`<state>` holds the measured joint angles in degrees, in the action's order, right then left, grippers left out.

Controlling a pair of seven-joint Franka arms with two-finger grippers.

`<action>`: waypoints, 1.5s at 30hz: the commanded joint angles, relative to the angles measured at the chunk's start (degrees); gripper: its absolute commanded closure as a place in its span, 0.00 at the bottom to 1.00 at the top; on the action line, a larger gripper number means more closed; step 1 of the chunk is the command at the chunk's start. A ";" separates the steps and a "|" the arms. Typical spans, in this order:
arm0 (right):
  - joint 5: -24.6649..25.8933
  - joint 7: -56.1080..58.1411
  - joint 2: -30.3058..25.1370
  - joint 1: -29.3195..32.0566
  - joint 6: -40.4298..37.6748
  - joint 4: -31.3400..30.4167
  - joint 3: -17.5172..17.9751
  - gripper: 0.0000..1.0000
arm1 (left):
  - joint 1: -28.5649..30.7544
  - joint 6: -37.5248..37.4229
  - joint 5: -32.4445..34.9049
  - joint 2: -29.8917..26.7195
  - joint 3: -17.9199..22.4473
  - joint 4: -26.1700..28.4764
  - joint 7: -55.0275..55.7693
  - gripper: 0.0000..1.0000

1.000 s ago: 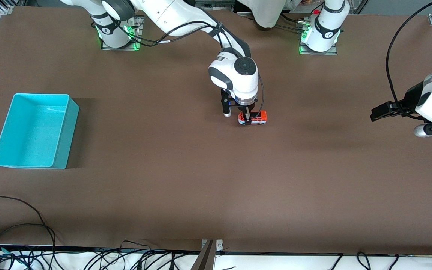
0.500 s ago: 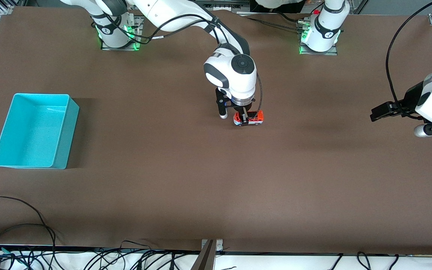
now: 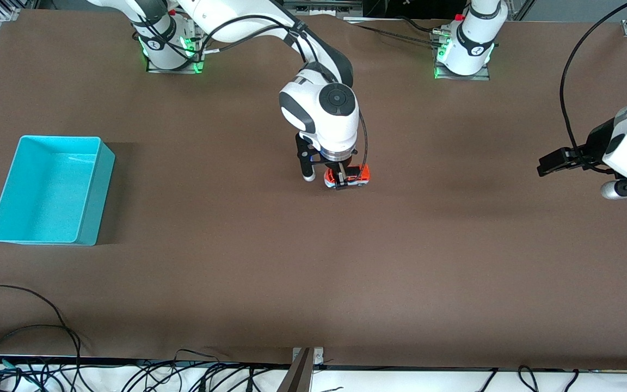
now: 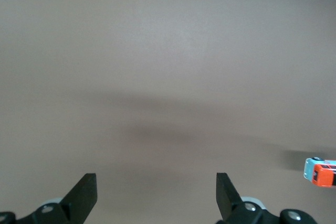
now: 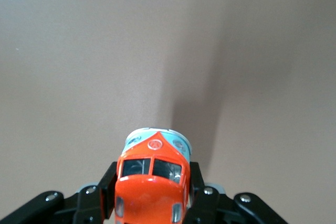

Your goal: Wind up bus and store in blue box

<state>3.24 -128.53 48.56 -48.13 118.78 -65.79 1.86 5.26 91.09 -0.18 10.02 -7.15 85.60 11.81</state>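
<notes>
- Bus (image 3: 347,177) sits clamped in my right gripper (image 3: 342,181), one finger on each long side, at the middle of the table (image 3: 313,272); my right wrist view shows its orange nose (image 5: 153,182) sticking out past my fingertips.
- Long axis of the bus runs along the table's length, from the right arm's end toward the left arm's end, and my grip crosses it at mid-body.
- I cannot tell whether the wheels press on the tabletop or hang clear of it. I judge that matters most for winding: a pull-back stroke needs them bearing down as I drag along that long axis.
- Blue box (image 3: 52,189) stands open-topped toward the right arm's end of the table, well apart from the bus and a little nearer to the front camera. My right arm holds the toy and is based at that end, so it is the one to carry it there.
- Brown tabletop between bus and box is bare, so there is free room both for a stroke and for the carry; the box's thin wall facing the bus is the one edge I must lift over.
- My left gripper (image 3: 555,161) waits over the left arm's end of the table, fingers (image 4: 84,198) spread wide and holding nothing, well apart from the bus.
</notes>
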 commanded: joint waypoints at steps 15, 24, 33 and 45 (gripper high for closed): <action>-2.36 13.65 -5.93 4.62 -11.19 -0.04 0.42 1.00 | -0.25 -0.56 -1.58 -0.53 0.30 0.35 -1.09 0.00; -2.71 20.07 -8.66 8.49 -15.41 -0.04 0.34 1.00 | -0.25 -0.56 -1.58 -0.53 0.30 0.27 -1.09 0.00; -3.50 27.01 -11.29 12.71 -18.49 -0.13 0.16 1.00 | -0.25 -0.65 -1.58 -0.53 0.30 0.27 -1.00 0.00; -6.05 37.90 -15.51 22.37 -24.38 -0.57 -0.01 1.00 | -0.25 -0.65 -1.58 -0.53 0.30 0.35 -1.09 0.00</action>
<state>-0.26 -96.31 35.16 -30.46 97.44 -65.67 1.48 5.21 91.08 -0.19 10.04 -7.20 85.60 11.81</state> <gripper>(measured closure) 0.441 0.000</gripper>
